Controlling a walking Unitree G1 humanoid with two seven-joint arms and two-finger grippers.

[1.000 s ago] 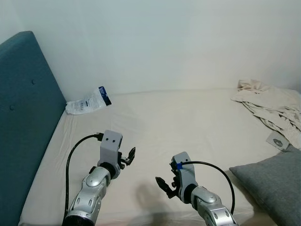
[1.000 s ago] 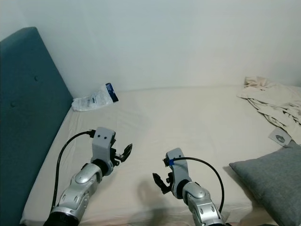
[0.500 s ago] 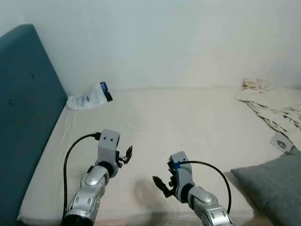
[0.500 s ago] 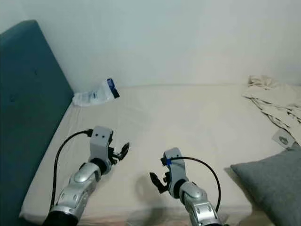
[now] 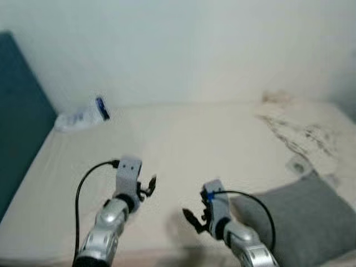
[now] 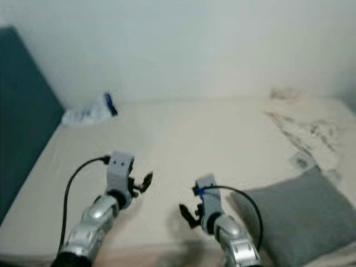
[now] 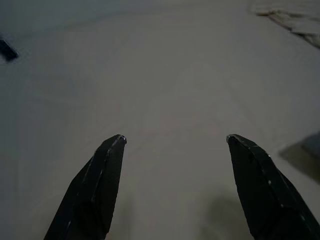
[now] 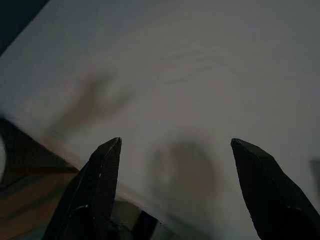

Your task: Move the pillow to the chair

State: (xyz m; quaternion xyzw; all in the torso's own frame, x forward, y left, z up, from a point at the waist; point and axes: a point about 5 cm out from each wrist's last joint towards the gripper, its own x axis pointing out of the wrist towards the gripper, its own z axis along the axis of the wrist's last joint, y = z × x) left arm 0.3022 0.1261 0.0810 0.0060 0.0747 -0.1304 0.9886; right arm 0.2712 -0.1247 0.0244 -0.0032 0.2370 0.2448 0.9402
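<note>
A grey pillow (image 5: 300, 219) lies at the near right corner of the cream bed (image 5: 194, 139). My right gripper (image 5: 192, 214) hovers open over the bed's front edge, just left of the pillow and apart from it. My left gripper (image 5: 149, 186) is open too, held above the sheet further left. In the left wrist view the two black fingers (image 7: 95, 190) stand wide apart over bare sheet, with a corner of the pillow (image 7: 312, 145) at the frame's edge. The right wrist view has its fingers (image 8: 97, 187) spread over the sheet near the bed's edge.
A teal headboard (image 5: 16, 117) stands at the left end of the bed. A clear plastic pack with a blue label (image 5: 83, 115) lies by the wall at the far left. Crumpled beige cloth (image 5: 303, 130) and a small tag (image 5: 297, 165) lie at the far right. A white wall runs behind.
The camera has swung to the right: the headboard and pack slid left and more of the pillow came into view. Both grippers keep the same open pose.
</note>
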